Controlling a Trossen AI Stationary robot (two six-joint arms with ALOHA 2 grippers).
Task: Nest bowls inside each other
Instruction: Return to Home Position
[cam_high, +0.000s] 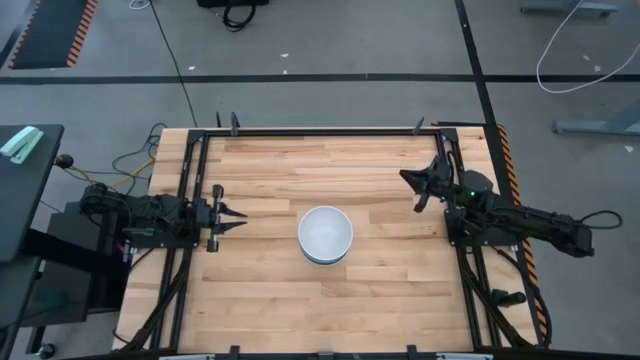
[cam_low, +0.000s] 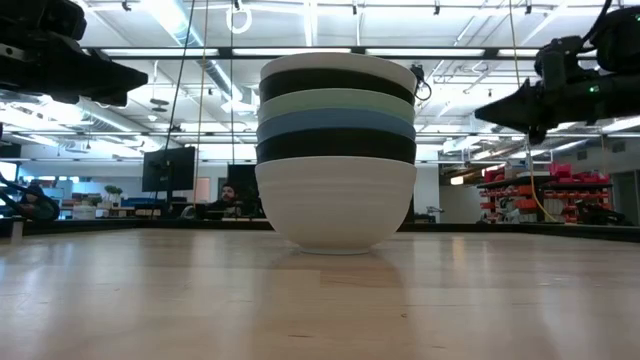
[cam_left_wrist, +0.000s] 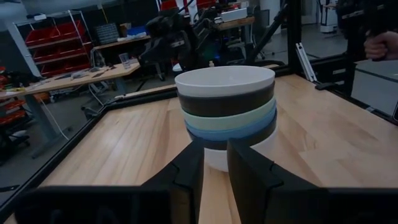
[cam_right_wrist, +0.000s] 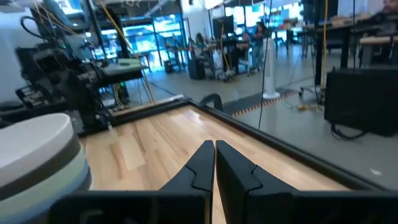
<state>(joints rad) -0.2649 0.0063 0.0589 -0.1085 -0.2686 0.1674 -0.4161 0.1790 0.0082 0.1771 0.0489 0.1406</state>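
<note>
Six bowls (cam_high: 325, 235) sit nested in one stack (cam_left_wrist: 225, 118) mid-table (cam_high: 270, 300). Mouths face up and the stack axis is vertical. They are round from above, so no long axis lies across the table.

High view: only the inside of the top bowl shows, with a thin bluish rim under it.

Low view gives the order, bottom up: bottom white bowl (cam_low: 335, 205), lower black bowl (cam_low: 335, 146), blue bowl (cam_low: 335, 124), mint bowl (cam_low: 335, 104), upper black bowl (cam_low: 335, 82), top white bowl (cam_low: 337, 60). The stack stands level with no lean. The left wrist view shows the same bands from its side.

Noted: the left gripper (cam_high: 243, 220) is left of the stack in the high view, apart from it and pointing at it. Its fingers are parted to a modest gap and hold nothing. The left wrist view looks through that gap onto the stack.

Noted: the right gripper (cam_high: 408, 177) is right of the stack and toward the far edge, well apart, angled past the stack. In the right wrist view its fingers lie together with only a hairline between them, and nothing is held. That view catches only part of the stack.

Beyond the stack, the low view shows a seated person (cam_low: 230, 195). The left wrist view shows a hand (cam_left_wrist: 380, 45) and red bins (cam_left_wrist: 53, 37) on shelving.
</note>
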